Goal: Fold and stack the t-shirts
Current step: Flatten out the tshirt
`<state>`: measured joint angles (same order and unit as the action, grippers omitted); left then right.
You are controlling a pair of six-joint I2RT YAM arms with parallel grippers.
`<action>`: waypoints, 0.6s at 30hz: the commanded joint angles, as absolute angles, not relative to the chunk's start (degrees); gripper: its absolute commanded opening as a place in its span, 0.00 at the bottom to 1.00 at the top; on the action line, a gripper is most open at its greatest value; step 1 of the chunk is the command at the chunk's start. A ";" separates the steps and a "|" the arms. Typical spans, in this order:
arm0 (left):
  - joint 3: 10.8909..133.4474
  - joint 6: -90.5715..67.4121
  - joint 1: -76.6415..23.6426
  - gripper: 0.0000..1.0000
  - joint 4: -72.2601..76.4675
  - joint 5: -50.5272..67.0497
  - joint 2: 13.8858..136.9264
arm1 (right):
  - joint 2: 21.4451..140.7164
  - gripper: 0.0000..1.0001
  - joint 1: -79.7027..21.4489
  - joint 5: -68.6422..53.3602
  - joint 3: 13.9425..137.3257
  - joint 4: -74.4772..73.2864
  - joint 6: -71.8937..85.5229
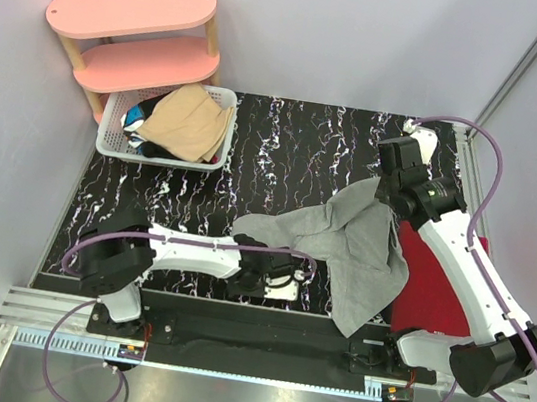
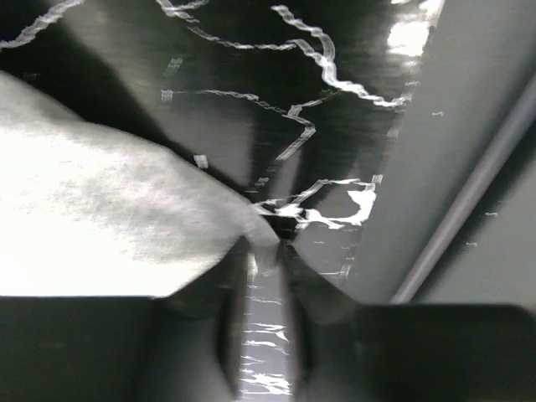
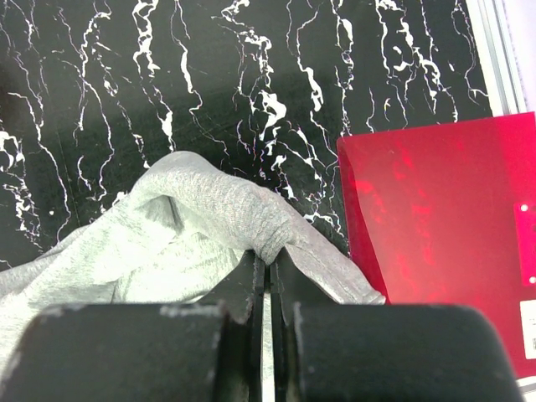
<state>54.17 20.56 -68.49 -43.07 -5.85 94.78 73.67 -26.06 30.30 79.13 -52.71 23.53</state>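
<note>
The grey t-shirt point(image 1: 352, 249) is pinched by the right end effector point(image 3: 266, 264). The left end effector point(image 2: 266, 255) is still closing, with the corner at its tips, so the corner should be seated deeper.

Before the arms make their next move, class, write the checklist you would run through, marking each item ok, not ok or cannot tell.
1. Right jaws shut on the grey shirt: ok.
2. Left jaws gripping its corner: cannot tell; the corner lies at their tips.
3. Shirt lying flat: not ok, crumpled.
4. Shirt off the red board: not ok, its edge overlaps.
5. Tan shirt inside the basket: ok.
6. Arms uncrossed: ok.
</note>
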 commanded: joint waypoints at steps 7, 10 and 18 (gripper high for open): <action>56.34 24.25 -57.84 0.00 -37.26 -9.75 93.96 | 71.81 0.00 -25.75 29.88 79.01 -50.89 24.08; 57.30 25.22 -54.76 0.00 -37.70 -11.94 91.15 | 71.63 0.00 -25.75 29.80 79.45 -50.89 23.73; 70.03 26.46 -51.86 0.00 -49.12 -17.92 75.78 | 69.17 0.00 -25.66 29.71 81.12 -52.11 23.29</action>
